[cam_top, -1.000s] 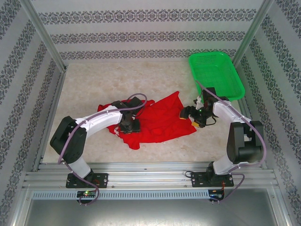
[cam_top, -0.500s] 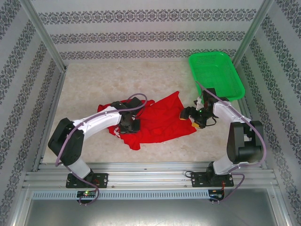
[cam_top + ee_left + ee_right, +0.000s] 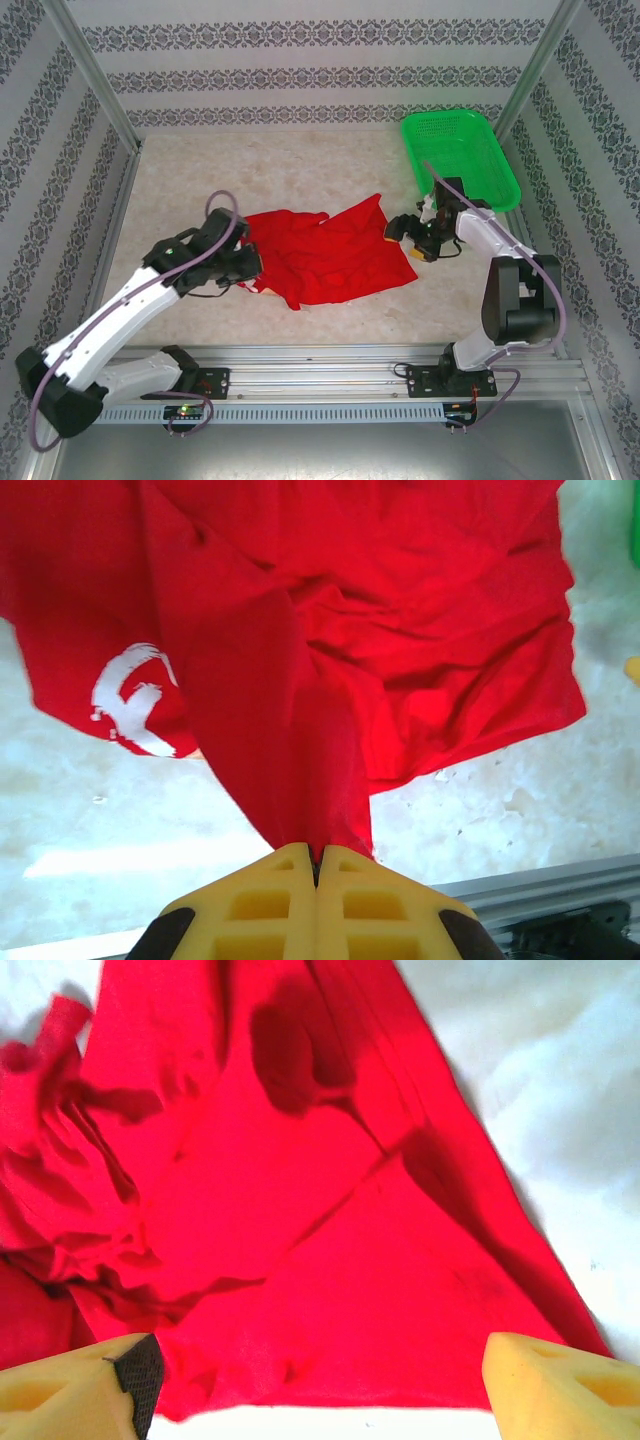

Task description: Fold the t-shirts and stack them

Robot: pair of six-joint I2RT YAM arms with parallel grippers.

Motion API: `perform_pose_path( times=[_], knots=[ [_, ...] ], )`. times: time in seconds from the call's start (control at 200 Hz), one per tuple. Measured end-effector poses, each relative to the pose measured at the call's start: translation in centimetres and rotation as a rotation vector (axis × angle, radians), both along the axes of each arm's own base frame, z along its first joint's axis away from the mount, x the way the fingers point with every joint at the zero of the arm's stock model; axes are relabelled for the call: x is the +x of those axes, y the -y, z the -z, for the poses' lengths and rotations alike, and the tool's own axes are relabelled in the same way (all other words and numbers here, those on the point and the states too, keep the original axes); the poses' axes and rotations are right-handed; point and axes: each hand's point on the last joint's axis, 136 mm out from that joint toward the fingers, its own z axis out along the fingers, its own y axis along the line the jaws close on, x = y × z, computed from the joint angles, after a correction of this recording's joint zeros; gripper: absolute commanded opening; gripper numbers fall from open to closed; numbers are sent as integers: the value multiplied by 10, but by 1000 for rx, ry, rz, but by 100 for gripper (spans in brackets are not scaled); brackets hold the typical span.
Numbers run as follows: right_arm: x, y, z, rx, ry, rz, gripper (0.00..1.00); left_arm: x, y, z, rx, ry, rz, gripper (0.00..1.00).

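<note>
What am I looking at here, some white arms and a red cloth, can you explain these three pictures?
These are two robot arms bolted to a table, each ending in a two-finger gripper. The overhead picture comes from a fixed camera above and behind them; the other two come from cameras on the wrists. A crumpled red t-shirt lies on the table, with a green mesh basket at the far right. The left gripper is shut, pinching a fold of the shirt. The right gripper is open over the shirt's other edge, holding nothing.
</note>
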Motion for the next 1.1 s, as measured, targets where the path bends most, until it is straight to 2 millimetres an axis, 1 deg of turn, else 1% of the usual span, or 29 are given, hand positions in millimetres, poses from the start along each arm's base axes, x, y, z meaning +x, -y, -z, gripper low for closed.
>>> perform_pose_path(
  times=[0.08,0.185,0.29,0.38,0.45,0.57,0.694,0.794,0.894,0.964,1.044,1.079,1.099],
  knots=[
    [14,-1,-1,15,7,30,81,-6,-8,-3,-9,16,-23,0],
    [30,-3,3,27,4,51,77,-12,-16,1,-6,11,-49,0],
    [43,-8,7,32,-6,51,70,-17,-22,5,-10,18,-73,0],
    [49,-18,9,40,-16,38,65,-21,-25,7,-19,21,-87,0],
    [51,-27,10,52,-24,26,62,-22,-26,8,-22,19,-92,0],
    [45,-38,12,60,-55,22,59,-23,-27,10,-21,15,-98,0],
    [39,-37,17,64,-89,49,55,-23,-28,11,-21,18,-99,0],
    [36,-36,23,66,-119,71,52,-23,-28,15,-17,13,-98,0],
    [39,-36,30,68,-136,91,49,-23,-29,19,-11,9,-100,0],
    [43,-36,39,70,-154,106,47,-23,-29,20,-7,10,-102,0],
    [49,-37,49,73,-172,122,42,-22,-31,19,-3,16,-106,0],
    [53,-37,50,73,-176,127,38,-22,-31,18,-2,20,-109,0],
    [55,-38,51,74,-176,129,35,-22,-32,18,-1,22,-110,0]
  ],
)
